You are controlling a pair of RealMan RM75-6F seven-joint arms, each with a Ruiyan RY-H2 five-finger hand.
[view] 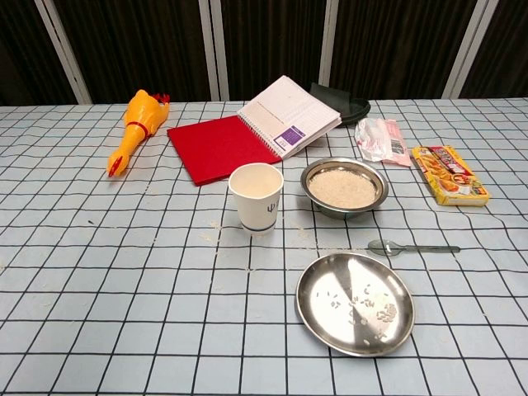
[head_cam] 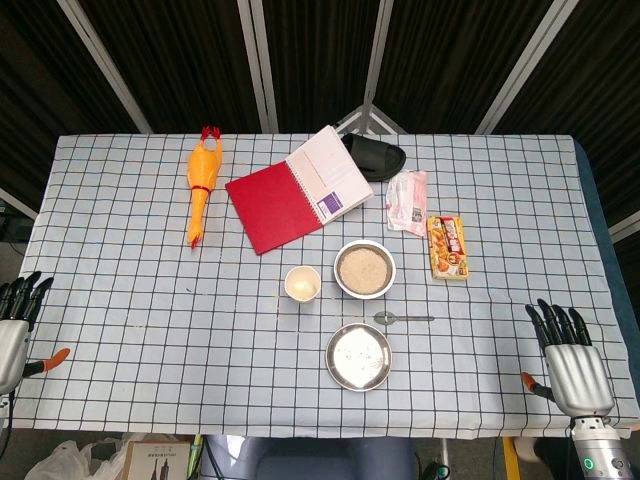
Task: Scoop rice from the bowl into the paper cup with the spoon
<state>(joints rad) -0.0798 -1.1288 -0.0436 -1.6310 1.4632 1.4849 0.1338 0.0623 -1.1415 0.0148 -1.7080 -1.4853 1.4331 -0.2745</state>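
Observation:
A metal bowl of rice [head_cam: 364, 268] [view: 344, 186] stands near the table's middle. Just left of it is a white paper cup [head_cam: 302, 284] [view: 256, 196], upright. A metal spoon [head_cam: 402, 318] [view: 411, 247] lies flat on the cloth in front of the bowl, handle pointing right. My right hand [head_cam: 569, 362] hovers at the table's near right corner, fingers spread and holding nothing, well right of the spoon. My left hand [head_cam: 15, 325] shows at the left edge, fingers extended, also empty. Neither hand appears in the chest view.
An empty metal plate [head_cam: 358, 356] [view: 355, 303] with a few stray grains sits in front of the spoon. Further back lie a rubber chicken [head_cam: 201, 188], a red notebook [head_cam: 296, 190], a black slipper [head_cam: 375, 155], a snack packet [head_cam: 407, 200] and a yellow box [head_cam: 447, 247].

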